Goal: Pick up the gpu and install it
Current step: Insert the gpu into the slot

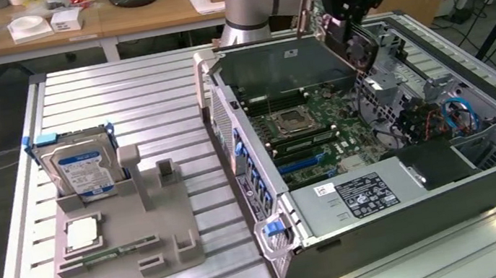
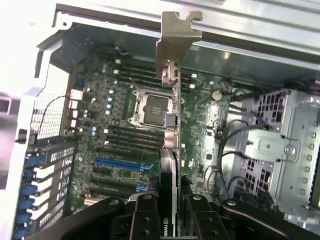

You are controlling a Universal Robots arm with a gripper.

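**Figure. The card held over the open chassis.** We see the gpu [image 2: 172, 150] in the grip of the gripper [image 2: 170, 212]. The jaws are closed on the card, one on each flat face, at the end away from its silver bracket [image 2: 178, 37]. We judge that this grip leaves the bracket and the connector edge free to meet the case. In the wrist view the card appears edge-on, running straight out from the jaws over the motherboard [image 2: 115, 125], apart from it and not yet seated. Its line lies just beside the processor socket [image 2: 152, 107] and the long blue slot [image 2: 117, 164]. We cannot tell which slot it stands over.

In the exterior view the card hangs upright above the far part of the computer case [image 1: 228, 134], which lies on its side with its panel off. We take this as the reason the board faces upward and a card can be lowered onto it from above.

Well apart, toward the exterior view's left, a grey parts holder [image 1: 162, 257] rests on the slatted worktop [image 1: 124, 91]. It keeps the hard drive [image 1: 85, 169] standing on edge and the memory stick [image 1: 109, 252] lying flat, both presumably within the arm's reach.
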